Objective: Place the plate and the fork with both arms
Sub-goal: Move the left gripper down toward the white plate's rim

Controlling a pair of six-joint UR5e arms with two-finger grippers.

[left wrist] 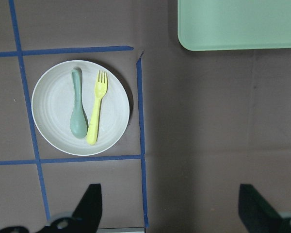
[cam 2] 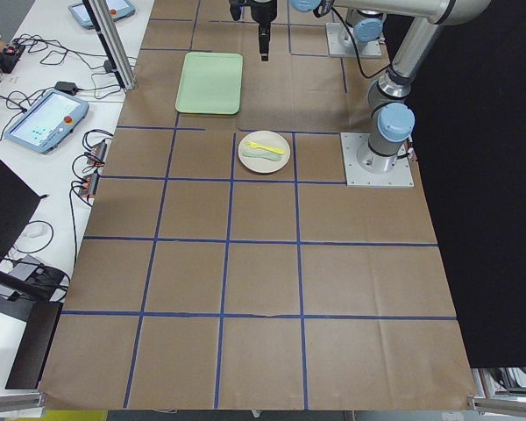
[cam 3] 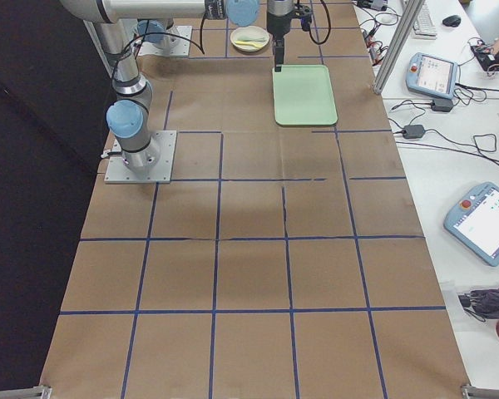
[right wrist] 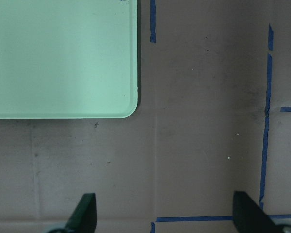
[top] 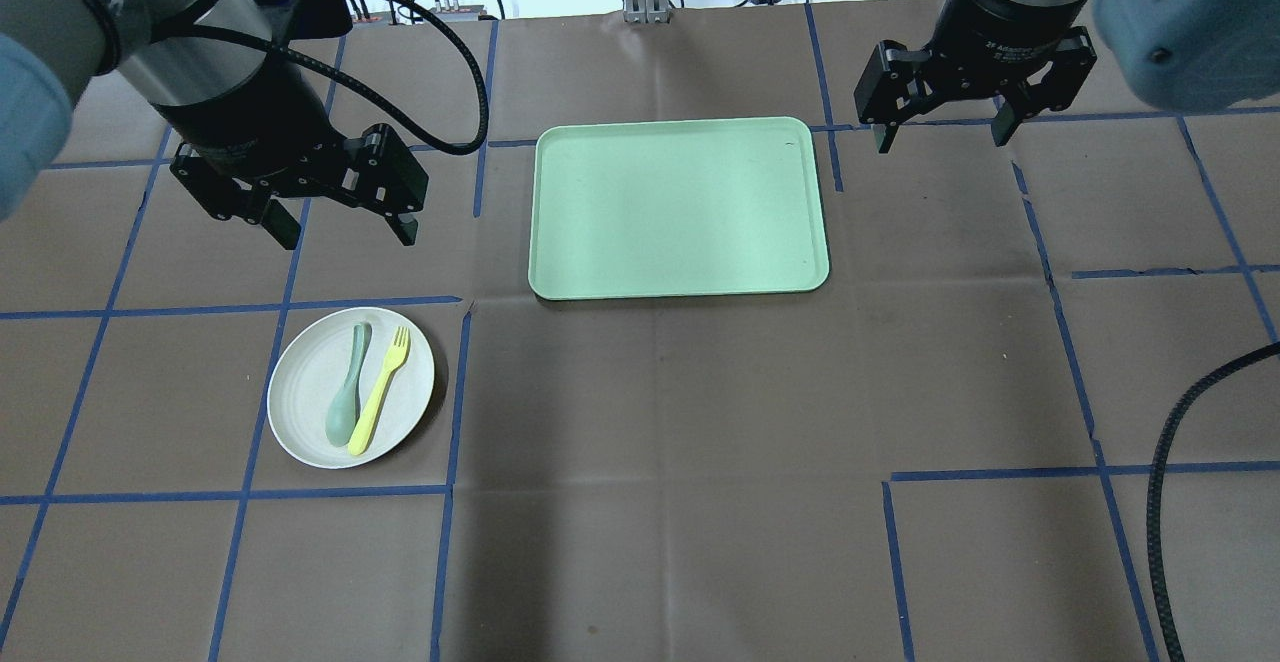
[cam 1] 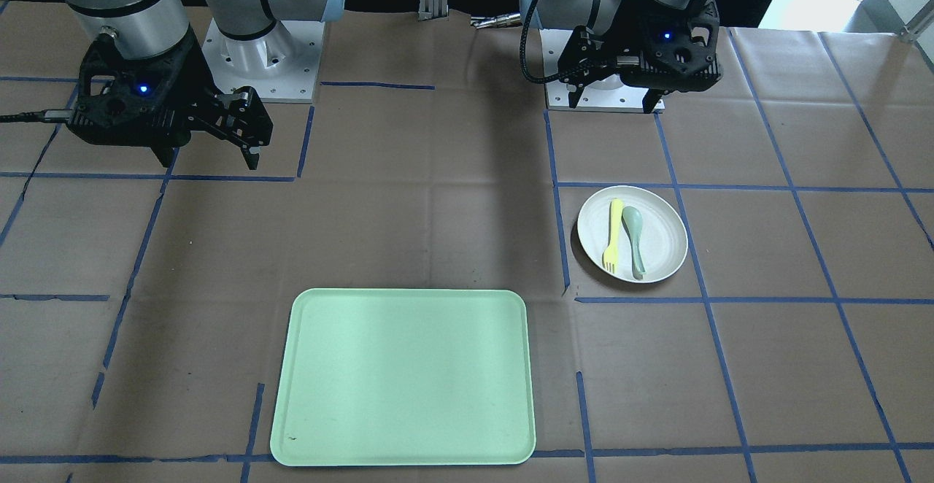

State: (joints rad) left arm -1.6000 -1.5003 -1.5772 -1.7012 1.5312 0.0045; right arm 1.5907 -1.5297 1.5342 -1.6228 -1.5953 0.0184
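The round off-white plate (top: pixel 300 412) lies on the table at my left, with the pale-yellow fork (top: pixel 383 387) and a grey-green spoon (top: pixel 350 394) side by side on it. In the left wrist view the plate (left wrist: pixel 53 131), fork (left wrist: pixel 97 109) and spoon (left wrist: pixel 77 114) show clearly. My left gripper (top: pixel 340 222) hangs open and empty above the table, just to the right of the plate. My right gripper (top: pixel 940 137) hangs open and empty to the right of the tray's near right corner. In the front view the plate (cam 1: pixel 664 238) and fork (cam 1: pixel 613 238) lie below my left gripper (cam 1: pixel 613 102).
A rectangular light-green tray (top: pixel 680 207) lies bare at the table's middle, between the two grippers; it also shows in the front view (cam 1: pixel 405 377) and the right wrist view (right wrist: pixel 63 58). Blue tape lines grid the brown table cover. Both arm bases stand at the robot's edge.
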